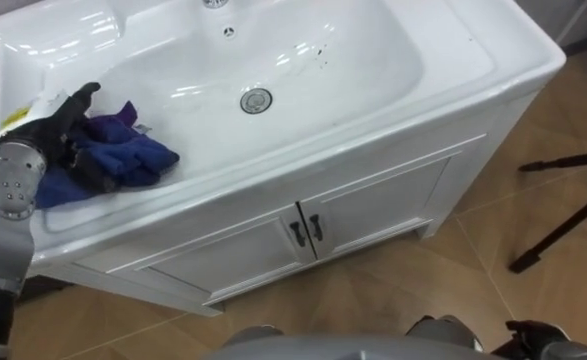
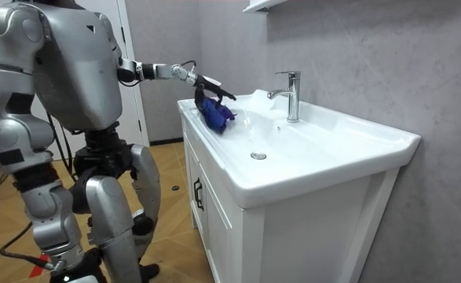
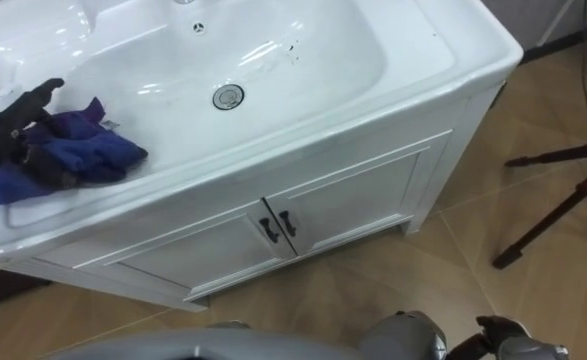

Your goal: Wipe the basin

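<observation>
Fingers (image 1: 81,97) of the left robot hand (image 1: 58,125) lie on and in a bunched blue cloth (image 1: 123,150): one dark finger points out straight toward the back rim, while the others curl down into the folds and have hold of the fabric. The cloth sits at the left end of the white basin (image 1: 373,60), on the sloping inner wall just inside the left rim, and part of it trails toward the robot under the wrist. The round metal drain (image 1: 256,100) lies in the bowl's floor to the right of the cloth, apart from it. In the room view a chrome faucet (image 2: 291,94) stands upright on the back ledge, and the left arm reaches out level from the shoulder to the far end of the basin. The basin tops a white cabinet (image 1: 393,210) whose two doors are closed, with their dark handles (image 1: 306,230) side by side at the middle seam. The robot stands upright on the wooden floor (image 1: 423,290) in front of the cabinet. The right robot hand (image 2: 65,267) hangs low at the robot's side near the bottom edge of the room view, and it cannot be told how it is held. Dark tripod legs (image 1: 563,210) spread over the floor to the right of the cabinet.
</observation>
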